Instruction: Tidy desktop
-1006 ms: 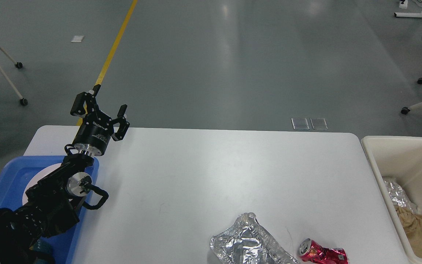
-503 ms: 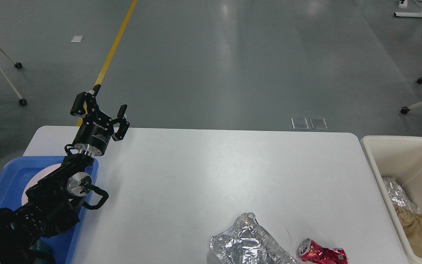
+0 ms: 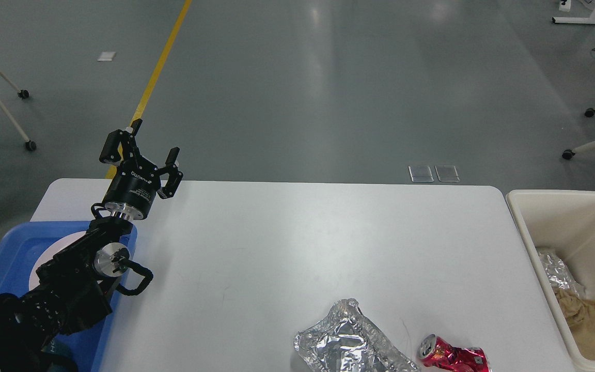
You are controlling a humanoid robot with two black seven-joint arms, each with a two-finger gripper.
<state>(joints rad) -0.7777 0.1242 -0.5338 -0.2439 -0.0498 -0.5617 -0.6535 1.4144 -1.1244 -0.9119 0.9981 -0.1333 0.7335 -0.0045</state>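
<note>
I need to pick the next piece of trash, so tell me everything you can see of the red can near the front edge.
The red can is a crushed metal drink can with a shiny, crumpled red body and a silver top rim facing left. It lies on its side on the desktop at the near edge, just right of the crumpled foil; whether they touch is unclear. Its lower part is cut off by the frame. No gripper is near it.

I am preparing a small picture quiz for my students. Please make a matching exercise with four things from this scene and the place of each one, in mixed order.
Things:
1. crushed red can
2. blue tray
3. cream bin
4. left pincer

Places:
A. beside the right end of the desktop
B. raised over the far left corner of the desktop
C. on the desktop's near edge, right of the crumpled foil
D. at the left end of the desktop

Pairs: 1-C, 2-D, 3-A, 4-B
</note>
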